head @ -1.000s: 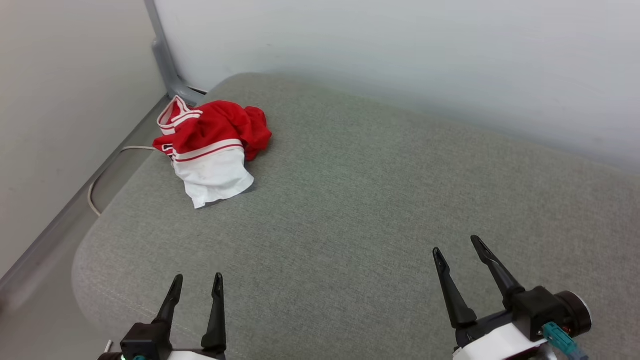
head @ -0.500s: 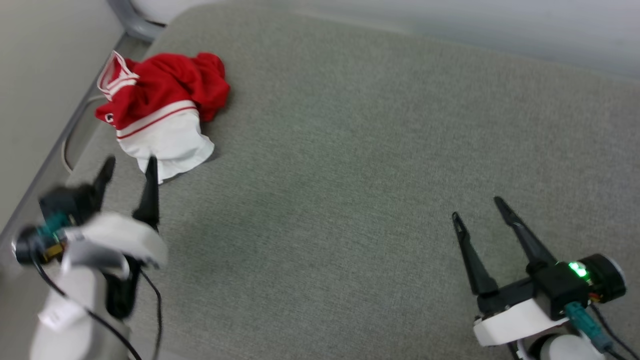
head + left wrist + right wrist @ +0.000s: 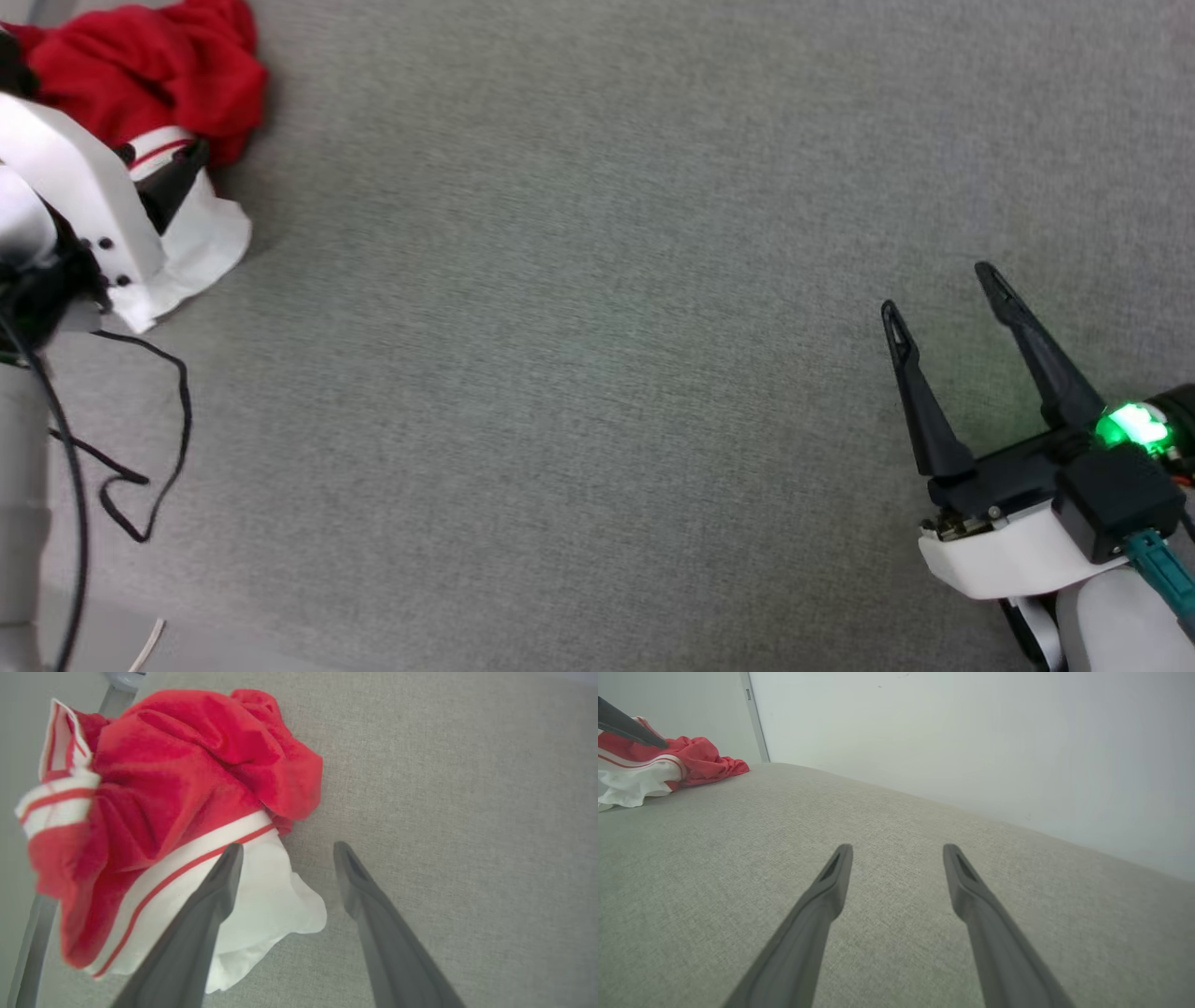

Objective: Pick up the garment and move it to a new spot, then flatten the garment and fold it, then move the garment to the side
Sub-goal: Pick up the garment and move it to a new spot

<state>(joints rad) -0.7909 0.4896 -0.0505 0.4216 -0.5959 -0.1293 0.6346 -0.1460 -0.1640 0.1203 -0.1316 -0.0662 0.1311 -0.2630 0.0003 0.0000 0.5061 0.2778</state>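
Observation:
The garment (image 3: 177, 774) is a crumpled red heap with a white sleeve and red-and-white striped trim. It lies at the far left corner of the grey cushion (image 3: 579, 327). My left gripper (image 3: 288, 845) hovers open over its near right edge, one finger above the white sleeve and the other above bare cushion, nothing between them. In the head view the garment (image 3: 149, 75) sits at the top left, partly hidden by my white left wrist (image 3: 65, 196). My right gripper (image 3: 938, 291) stands open and empty at the lower right, far from the garment (image 3: 700, 758).
A pale wall (image 3: 971, 742) runs along the cushion's far side. A grey metal post (image 3: 28, 952) stands just beyond the garment at the cushion's left edge. A black cable (image 3: 140, 467) hangs from my left arm over the cushion's near left part.
The head camera has tilted down and turned. My left arm has reached forward to the garment, its open fingers now over the white sleeve. The right gripper stays open but has moved and come lower.

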